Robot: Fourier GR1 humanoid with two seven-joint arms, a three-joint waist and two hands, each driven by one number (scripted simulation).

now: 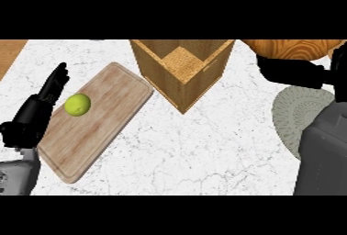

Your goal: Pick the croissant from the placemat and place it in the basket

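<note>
Though cut off by the view's top edge, the golden-brown, glossy croissant [291,48] shows at upper right, lifted off its mat, with the black right hand [293,74] directly beneath it. Its fingers seem curled round the underside, so I judge the hand closed on the croissant. The round grey-green woven placemat [290,114] lies below on the white marbled counter [203,151], its right part hidden by the grey forearm. The square, open-topped wooden basket [181,94] sits left of the hand, one corner toward the viewer, apart from the placemat.

Risks, as judged:
- The croissant looks wide against the basket mouth. Released off centre, it could lodge on the rim or tip out onto the counter.
- Only the underside appears held, so a quick sideways carry might let it shift.
- A low carry could clip the near basket wall.

Around: a pale rectangular wooden cutting board [95,124] at left carries a small yellow-green lime [78,104], both well apart from the route. The left hand [34,112] rests open at the left edge, fingers up. No object stands between the right hand and the basket.
</note>
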